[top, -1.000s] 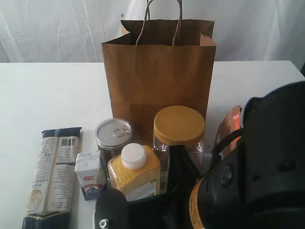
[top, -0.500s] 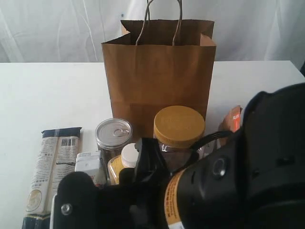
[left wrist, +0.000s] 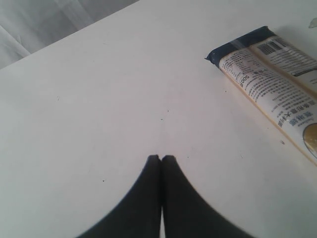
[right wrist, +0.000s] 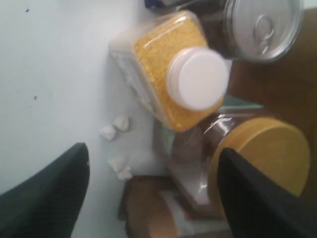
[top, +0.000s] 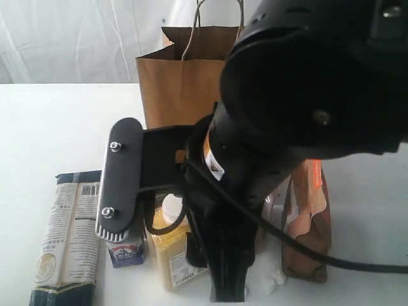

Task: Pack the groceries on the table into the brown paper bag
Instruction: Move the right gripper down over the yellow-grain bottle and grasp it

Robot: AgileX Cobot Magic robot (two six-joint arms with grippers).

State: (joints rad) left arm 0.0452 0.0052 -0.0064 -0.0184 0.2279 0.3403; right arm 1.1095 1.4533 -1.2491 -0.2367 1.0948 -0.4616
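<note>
My right gripper (right wrist: pixel 153 153) is open above the groceries, one finger over the table (top: pixel 51 127), the other by the yellow-lidded clear jar (right wrist: pixel 262 153). Below it lie the brown-orange pouch (right wrist: pixel 158 208) and small white wrapped pieces (right wrist: pixel 116 129). The yellow-grain bottle (right wrist: pixel 168 69) and pull-tab can (right wrist: pixel 260 27) stand beyond. In the exterior view the right arm (top: pixel 287 95) hides the can and jar. The pasta packet (top: pixel 67 236), white carton (top: pixel 125 252), bottle (top: pixel 172 255) and pouch (top: pixel 309 217) show, in front of the brown paper bag (top: pixel 172 83). My left gripper (left wrist: pixel 161 157) is shut, empty, near the pasta packet (left wrist: pixel 272 74).
A white curtain (top: pixel 64 38) hangs behind the table. The paper bag stands upright with its mouth open and its twisted handles (top: pixel 191 32) raised. Bare tabletop (left wrist: pixel 99 99) stretches under the left gripper.
The right arm has risen and swung left across the exterior view, now covering the can, the jar and much of the bag. The groceries have not moved.
</note>
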